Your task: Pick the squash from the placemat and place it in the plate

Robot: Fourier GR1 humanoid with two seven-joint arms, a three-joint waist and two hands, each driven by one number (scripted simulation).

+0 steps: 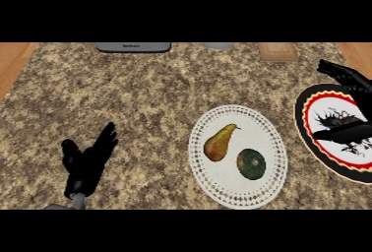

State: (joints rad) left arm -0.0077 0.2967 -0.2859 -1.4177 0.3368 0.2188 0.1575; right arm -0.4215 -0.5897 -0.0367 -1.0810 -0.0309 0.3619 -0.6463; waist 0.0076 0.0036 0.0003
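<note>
Left hand [85, 165], black w/ grey forearm, sits lowest in the head view at lower left, fingers straight and pointing up, thumb out to the side, holding nothing, resting over the speckled granite counter [131, 93].

Squash [251, 164], small round dark-green one w/ a tan centre spot, lies on the white oval placemat w/ dotted lace-like rim [210, 123], in its lower right part. Nothing touches it. Just up-left of it on the same mat lies a yellow-brown pear [218, 142], stem end pointing up-right; pear and squash are close but apart.

Right of the mat, near the view's right edge, is the round plate w/ black scalloped rim, red ring and white centre bearing a black pattern [309, 106]. Mat and plate are close, edges not overlapping. Plate is partly cut off by the frame edge.

Right hand [347, 76], black, shows at upper right over the plate's top edge, well apart from the squash, fingers spread and straight, gripping nothing. Dark shape over the plate's centre: it is the right hand's lower finger or thumb.

Along the counter's far edge: dark grey flat appliance [134, 47], small grey round object [218, 45], tan wooden block [278, 50]. Wood surface [15, 59] shows at both upper corners.
</note>
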